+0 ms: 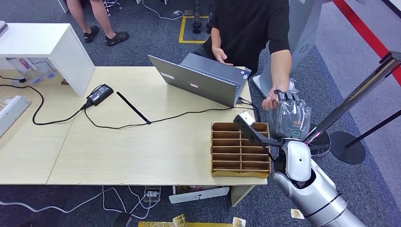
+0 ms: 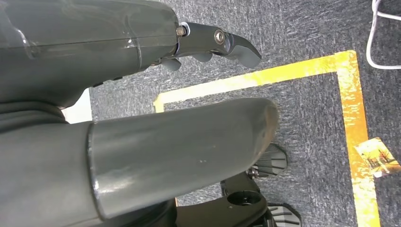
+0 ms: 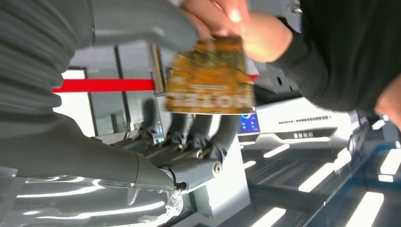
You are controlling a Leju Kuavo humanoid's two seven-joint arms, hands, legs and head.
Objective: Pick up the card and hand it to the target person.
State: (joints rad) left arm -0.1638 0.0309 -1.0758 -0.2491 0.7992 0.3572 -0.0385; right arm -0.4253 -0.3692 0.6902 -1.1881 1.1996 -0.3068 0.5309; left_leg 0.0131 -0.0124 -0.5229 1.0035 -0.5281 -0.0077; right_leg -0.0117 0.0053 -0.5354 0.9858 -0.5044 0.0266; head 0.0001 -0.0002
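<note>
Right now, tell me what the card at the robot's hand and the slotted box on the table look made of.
The card: probably glossy printed plastic or coated paper; it is thin and flat with a yellow-brown print, but blur leaves it open. The slotted box: likely matte brown corrugated cardboard, judging by its dull tan walls and thin dividers. The table: pale wood-look laminate, smooth.

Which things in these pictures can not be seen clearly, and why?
- Card, right wrist view: motion-blurred, its print unreadable; whether the right robot hand still grips it is unclear.
- Person's hand, head view: partly hidden behind the right robot hand; the card is hidden there.
</note>
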